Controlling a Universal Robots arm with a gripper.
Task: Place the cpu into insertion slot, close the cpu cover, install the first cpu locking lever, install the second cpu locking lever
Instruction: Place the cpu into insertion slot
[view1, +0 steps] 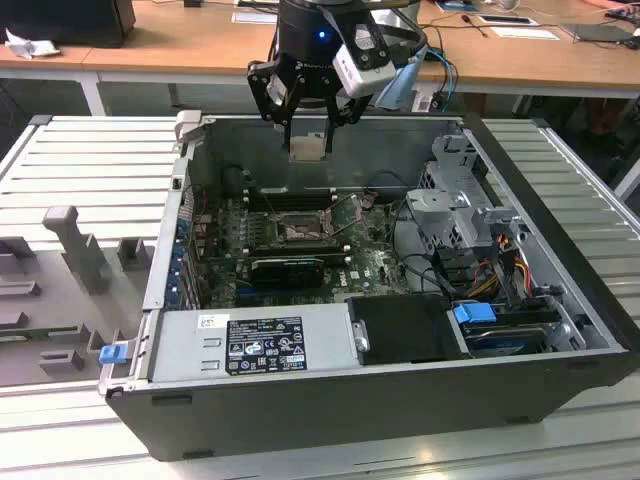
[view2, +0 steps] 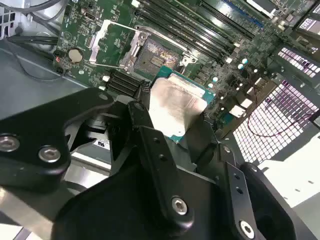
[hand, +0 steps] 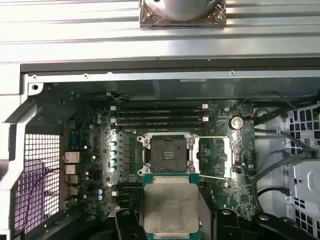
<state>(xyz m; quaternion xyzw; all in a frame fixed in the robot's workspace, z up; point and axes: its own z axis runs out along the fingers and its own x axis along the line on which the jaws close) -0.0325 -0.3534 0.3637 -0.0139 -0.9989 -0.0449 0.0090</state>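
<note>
Silver-grey, flat and square, the cpu (hand: 171, 210) sits clamped in our black fingers (view2: 150, 142) above the square gold-brown insertion slot (hand: 166, 155); its thin metal cover (hand: 216, 157) seems swung open.

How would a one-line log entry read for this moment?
gripper: shut on cpu | cpu: aloft, not in slot | slot: empty

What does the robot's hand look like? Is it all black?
Mostly black. The hand has two fingers built from jointed bars with round silver screws. Above it glows a small blue light, and a silver-grey camera box is fixed to its side.
</note>
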